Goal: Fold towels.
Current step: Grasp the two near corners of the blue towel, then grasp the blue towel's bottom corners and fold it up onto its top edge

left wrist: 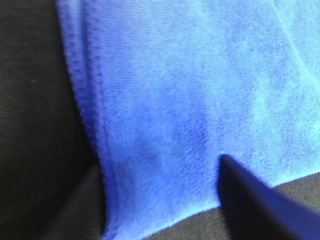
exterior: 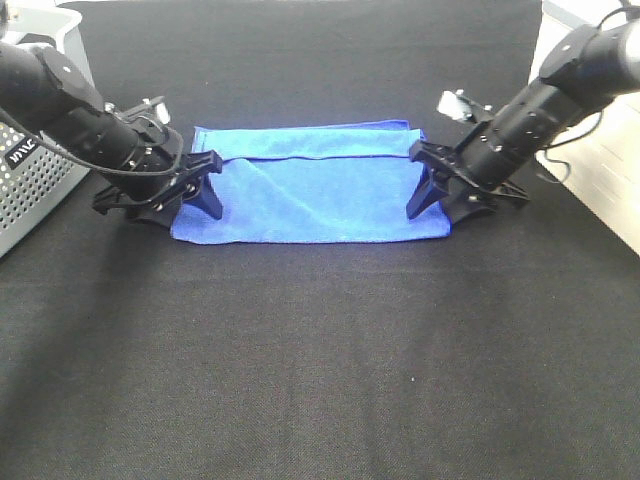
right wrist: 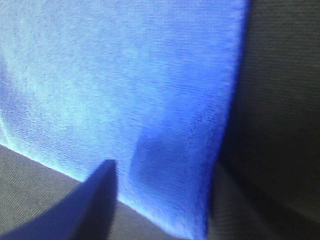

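The royal-blue towel [exterior: 315, 190] lies on the black table, folded into a long band, with a folded-over strip along its far edge. My left gripper [exterior: 208, 185] is open at the towel's left end, one finger over the towel and one just outside it. My right gripper [exterior: 418, 182] is open at the towel's right end, standing the same way. In the left wrist view the towel [left wrist: 190, 100] fills the picture with a dark fingertip [left wrist: 250, 200] over its edge. The right wrist view shows the towel [right wrist: 125, 85] and a fingertip [right wrist: 90, 200]. No tag is visible.
A grey perforated basket [exterior: 30, 190] stands at the left edge, beside my left arm. A white surface [exterior: 600, 170] borders the table at the right, behind my right arm. Black cloth [exterior: 320, 360] covers the table in front of the towel.
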`<state>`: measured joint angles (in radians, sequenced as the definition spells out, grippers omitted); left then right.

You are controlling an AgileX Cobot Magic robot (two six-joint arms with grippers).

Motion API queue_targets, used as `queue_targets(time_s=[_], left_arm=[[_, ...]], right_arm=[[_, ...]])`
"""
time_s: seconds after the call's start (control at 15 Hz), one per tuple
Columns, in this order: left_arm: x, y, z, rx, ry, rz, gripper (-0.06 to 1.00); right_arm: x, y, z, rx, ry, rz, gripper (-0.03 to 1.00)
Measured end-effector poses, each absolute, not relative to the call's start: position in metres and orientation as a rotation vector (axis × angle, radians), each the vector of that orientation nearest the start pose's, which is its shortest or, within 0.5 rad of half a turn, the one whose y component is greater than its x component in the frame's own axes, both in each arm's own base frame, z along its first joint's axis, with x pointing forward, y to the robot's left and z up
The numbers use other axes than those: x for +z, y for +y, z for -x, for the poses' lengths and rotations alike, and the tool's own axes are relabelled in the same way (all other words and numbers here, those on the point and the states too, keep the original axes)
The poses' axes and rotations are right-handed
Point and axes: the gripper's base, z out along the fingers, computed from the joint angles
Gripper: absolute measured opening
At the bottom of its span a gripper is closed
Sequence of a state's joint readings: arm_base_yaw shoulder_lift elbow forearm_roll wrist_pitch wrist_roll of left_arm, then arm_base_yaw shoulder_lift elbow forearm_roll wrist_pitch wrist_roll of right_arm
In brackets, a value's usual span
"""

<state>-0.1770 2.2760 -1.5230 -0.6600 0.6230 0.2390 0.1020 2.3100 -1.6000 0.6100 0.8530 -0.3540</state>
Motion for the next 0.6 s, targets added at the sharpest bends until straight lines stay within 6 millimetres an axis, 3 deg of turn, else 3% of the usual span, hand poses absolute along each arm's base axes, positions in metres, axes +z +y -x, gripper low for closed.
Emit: queue_targets(time_s=[0.2,0.27,0.6], left_arm=[[0.096,-0.111,-0.443,-0.612,2.792,0.074,0.11],[0.095,-0.111,-0.441,-0.605,2.812,0.05,0.02],[0.106,-0.11,-0.426,-0.607,2.945,-0.064,0.01]], right_arm=[[0.097,0.087,-0.447,0.68,2.896,0.048,0.13],[0.097,0.084,-0.448,0.678,2.896,0.019,0.03],[0.1,0.079,-0.436,0.74,2.976,0.019,0.0]])
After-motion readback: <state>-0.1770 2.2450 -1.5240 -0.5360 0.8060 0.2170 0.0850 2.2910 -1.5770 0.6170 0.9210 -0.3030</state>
